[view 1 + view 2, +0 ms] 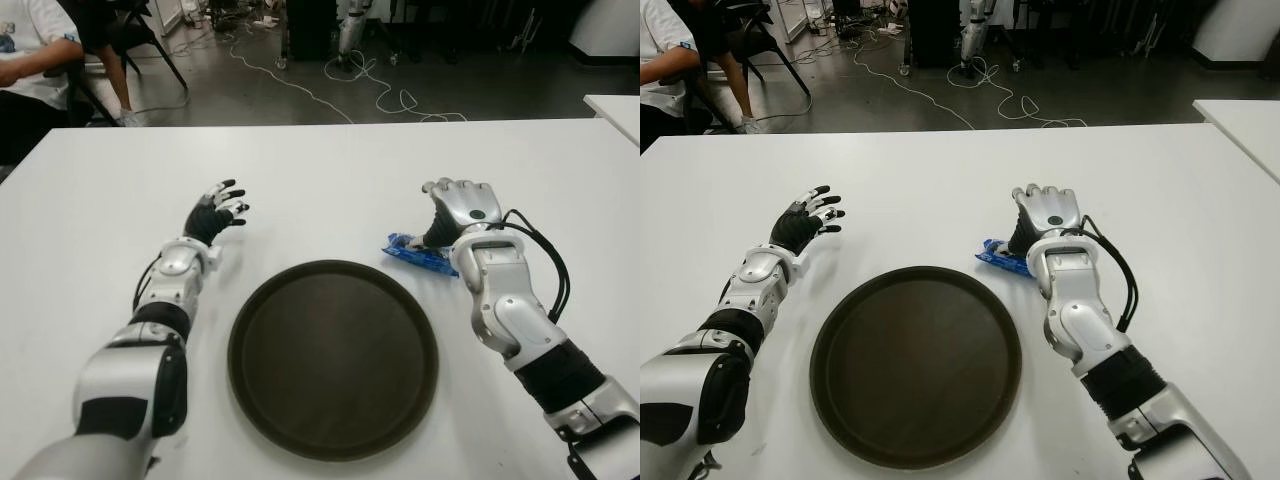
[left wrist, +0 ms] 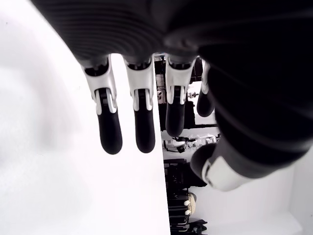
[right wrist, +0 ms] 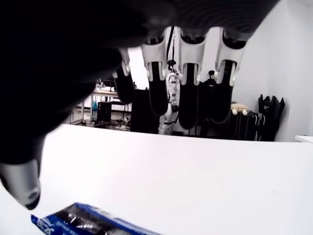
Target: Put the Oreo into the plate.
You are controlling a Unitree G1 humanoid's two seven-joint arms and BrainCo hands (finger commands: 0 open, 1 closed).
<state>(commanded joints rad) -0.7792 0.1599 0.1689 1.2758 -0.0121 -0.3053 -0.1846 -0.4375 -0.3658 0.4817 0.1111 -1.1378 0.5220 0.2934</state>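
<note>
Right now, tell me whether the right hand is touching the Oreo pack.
Apart. The right wrist view shows the right hand with fingers open above the table, and bare white surface between them and the Oreo pack.

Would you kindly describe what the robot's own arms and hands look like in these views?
Both arms are silver-grey shells with black joint sections. The right arm carries a looped black cable beside its forearm. The left hand is black-palmed with black-tipped fingers, which have black rounded pads and white knuckle links. The right hand has a silver back.
</note>
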